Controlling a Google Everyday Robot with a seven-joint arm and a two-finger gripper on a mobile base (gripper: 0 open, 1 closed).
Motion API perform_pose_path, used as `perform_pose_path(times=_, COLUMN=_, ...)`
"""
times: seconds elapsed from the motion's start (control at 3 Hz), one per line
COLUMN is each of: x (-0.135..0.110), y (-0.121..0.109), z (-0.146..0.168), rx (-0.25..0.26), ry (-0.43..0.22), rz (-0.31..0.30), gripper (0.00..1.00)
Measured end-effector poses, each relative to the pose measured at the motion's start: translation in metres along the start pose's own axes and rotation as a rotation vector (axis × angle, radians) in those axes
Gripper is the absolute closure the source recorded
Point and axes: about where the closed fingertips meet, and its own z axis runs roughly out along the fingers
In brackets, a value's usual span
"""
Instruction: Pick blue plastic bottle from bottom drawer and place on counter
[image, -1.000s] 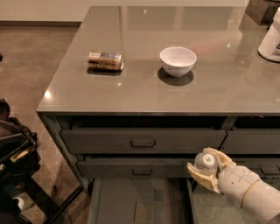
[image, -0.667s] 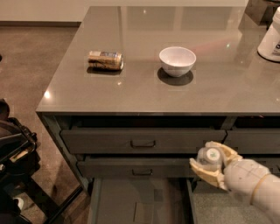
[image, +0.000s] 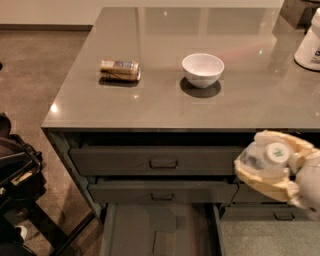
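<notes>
My gripper (image: 267, 162), with cream-coloured fingers, is shut on the blue plastic bottle (image: 261, 159): a small clear bottle with a white cap bearing a green mark. It holds the bottle in the air in front of the drawer fronts at the right, just below the counter (image: 165, 100) edge. The bottom drawer (image: 160, 230) is pulled open at the lower middle, its flat grey floor showing a lighter rectangular patch.
On the counter stand a white bowl (image: 202, 69), a tan-and-brown can (image: 120, 70) lying on its side, and a big white jar (image: 310, 42) at the far right. Two shut drawer fronts (image: 155, 161) with slot handles sit above the open drawer. Dark equipment (image: 15, 175) stands at left.
My gripper has risen with the bottle and moved a little to the right, from the level of the lower drawer front up toward the counter edge.
</notes>
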Motion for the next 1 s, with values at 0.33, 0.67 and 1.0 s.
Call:
perform_pose_path(times=0.33, x=-0.052, y=-0.004, z=-0.023, rx=0.014, ry=-0.063, rz=-0.050, gripper=1.00)
perform_pose_path(times=0.67, x=-0.052, y=-0.004, z=-0.023, rx=0.014, ry=-0.063, rz=-0.050, gripper=1.00)
perform_pose_path(times=1.0, x=-0.060, y=-0.012, z=-0.013, rx=-0.016, ry=-0.107, rz=-0.044, gripper=1.00)
